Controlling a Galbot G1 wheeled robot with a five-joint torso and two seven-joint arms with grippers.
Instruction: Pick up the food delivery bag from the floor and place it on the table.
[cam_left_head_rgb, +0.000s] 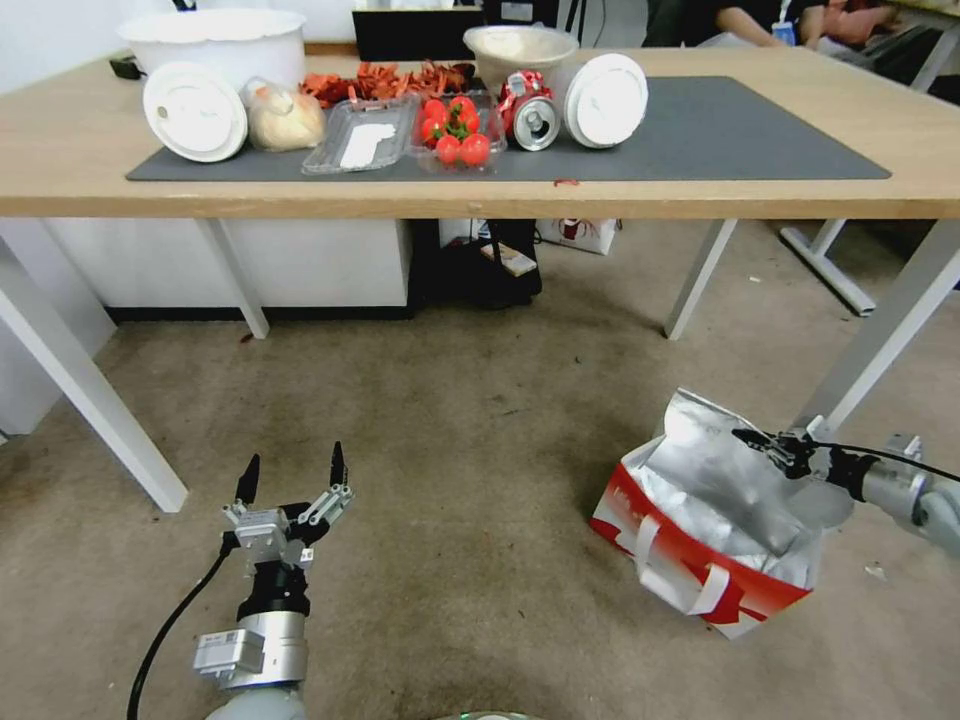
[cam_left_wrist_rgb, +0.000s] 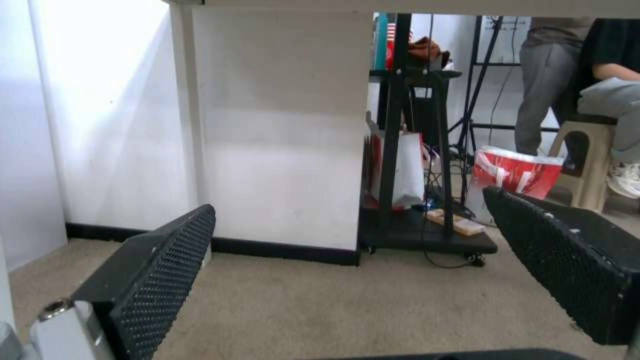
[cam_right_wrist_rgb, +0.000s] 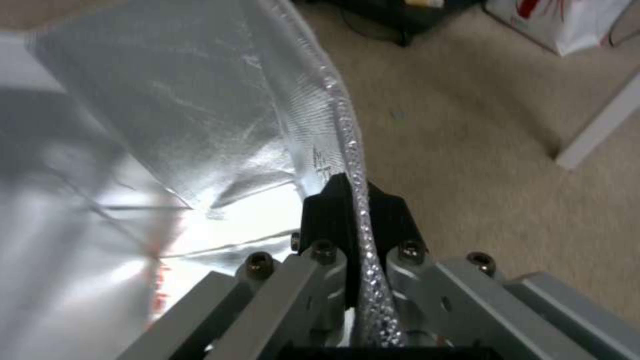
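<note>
The food delivery bag (cam_left_head_rgb: 705, 530) stands on the floor (cam_left_head_rgb: 460, 450) at my right, red and white outside with crinkly silver foil lining and white straps. My right gripper (cam_left_head_rgb: 755, 442) is shut on the foil rim at the bag's top edge; in the right wrist view the fingers (cam_right_wrist_rgb: 333, 210) pinch the rim of the food delivery bag (cam_right_wrist_rgb: 200, 115) between them. My left gripper (cam_left_head_rgb: 292, 472) hovers low over the floor at the left, open and holding nothing, its pads (cam_left_wrist_rgb: 160, 280) spread wide. The table (cam_left_head_rgb: 480, 195), with its dark grey mat (cam_left_head_rgb: 720, 130), stands ahead.
On the mat lie white bowls and lids (cam_left_head_rgb: 195, 110), a tray of tomatoes (cam_left_head_rgb: 455, 130), a can (cam_left_head_rgb: 533, 122) and other food items. White table legs (cam_left_head_rgb: 80, 380) stand left and right (cam_left_head_rgb: 880, 330). A black cart (cam_left_wrist_rgb: 427, 235) and another red bag (cam_left_wrist_rgb: 517, 170) sit under the table.
</note>
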